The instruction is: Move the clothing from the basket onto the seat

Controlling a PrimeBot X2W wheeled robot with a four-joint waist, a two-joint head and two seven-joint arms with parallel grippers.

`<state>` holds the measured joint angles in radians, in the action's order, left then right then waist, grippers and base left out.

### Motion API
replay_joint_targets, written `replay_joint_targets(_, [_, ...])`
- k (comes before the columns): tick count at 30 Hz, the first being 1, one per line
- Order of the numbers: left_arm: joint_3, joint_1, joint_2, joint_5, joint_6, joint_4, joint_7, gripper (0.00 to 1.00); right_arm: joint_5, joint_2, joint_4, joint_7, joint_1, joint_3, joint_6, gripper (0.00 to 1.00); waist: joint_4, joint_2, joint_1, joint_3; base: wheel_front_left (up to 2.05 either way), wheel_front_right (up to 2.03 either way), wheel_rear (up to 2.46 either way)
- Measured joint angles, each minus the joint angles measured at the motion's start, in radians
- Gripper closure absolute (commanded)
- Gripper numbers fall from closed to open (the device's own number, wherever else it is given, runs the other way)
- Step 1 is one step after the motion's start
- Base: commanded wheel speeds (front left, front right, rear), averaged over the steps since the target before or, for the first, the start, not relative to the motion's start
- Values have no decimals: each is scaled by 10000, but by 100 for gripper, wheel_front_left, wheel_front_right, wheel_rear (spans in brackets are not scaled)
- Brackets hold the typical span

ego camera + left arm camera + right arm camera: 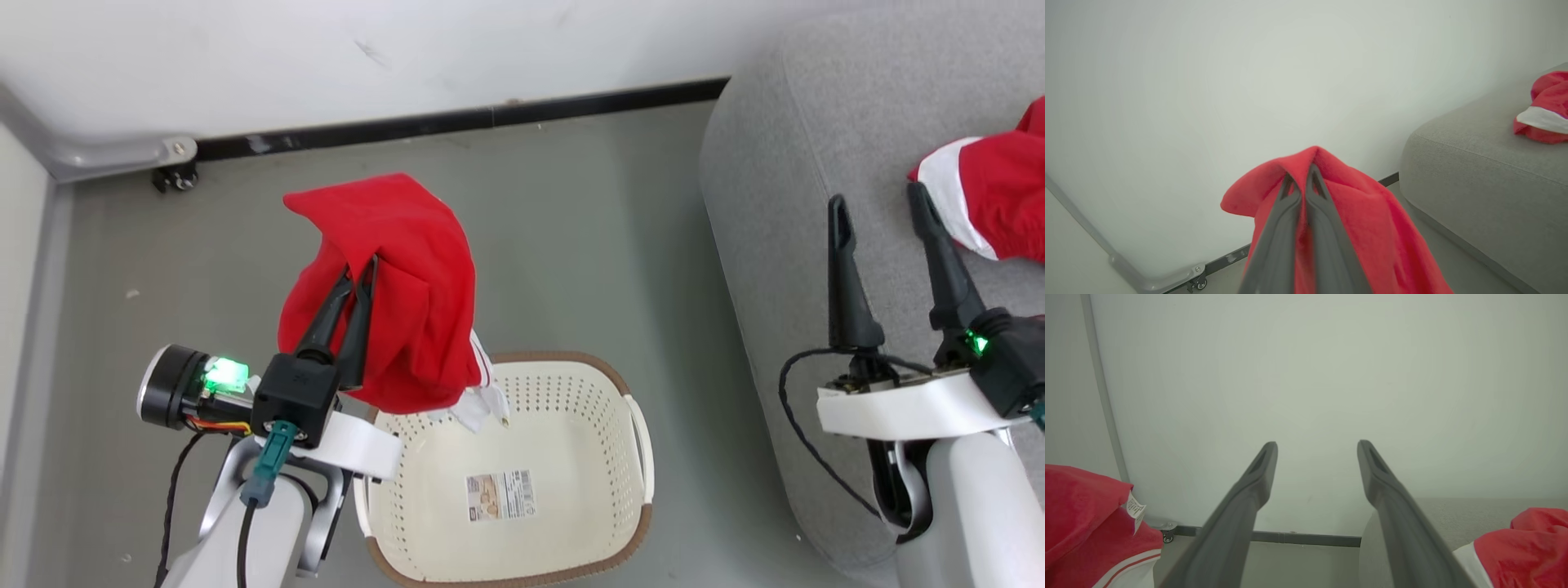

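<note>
Over on the left-centre of the head view, your left claw [361, 269] was pinched shut on a red garment [416, 278]. The cloth was bunched over both fingers and hung down their right side. Its white trim [482, 404] dangled just over the back rim of the basket [571, 408]. The basket sat at the bottom middle and looked empty apart from a sticker [500, 496] on its floor. Your left wrist view agreed: fingers together, a red fold draped over the tips.

Your right claw [876, 200] was at the lower right, jaws spread wide with nothing between them, hovering over the grey seat [775, 163]. A second red garment [996, 196] with a white band lay on the seat at the right edge, just beside one finger. I couldn't tell if they touched.

Handling-wise, I'd guess this stuff is light and totally floppy, so it'll swing and drape rather than hold any shape. Nothing fragile about it. The real risk looked like that loose trim catching on the basket rim as you swing across to the seat. If you ever need to regrab, I'd go for a thick bunched fold like the one you had, not a single layer or the thin trim.
</note>
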<state>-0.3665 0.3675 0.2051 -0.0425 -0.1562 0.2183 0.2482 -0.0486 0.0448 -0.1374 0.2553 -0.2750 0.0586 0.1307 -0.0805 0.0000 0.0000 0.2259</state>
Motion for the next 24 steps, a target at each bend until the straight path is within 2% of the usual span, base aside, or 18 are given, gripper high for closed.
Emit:
replay_joint_targets(5, [-35, -217, -4, -174, 249, -165, 0, 100, 38, 29, -178, 0, 319, -123, 0, 0, 162, 0, 0, -512, 0, 0, 0])
replay_joint_targets(19, [-293, -627, -27, -274, 608, -692, 4, 100, -178, 272, -694, 0, 1098, -1164, 0, 0, 524, 0, 0, -1652, 0, 0, 0])
replay_joint_targets(24, [-458, -773, -63, -274, 750, -757, 44, 100, -408, 476, -926, -6, 1165, -1944, 0, 0, 672, 0, 0, -1981, 0, 0, 0])
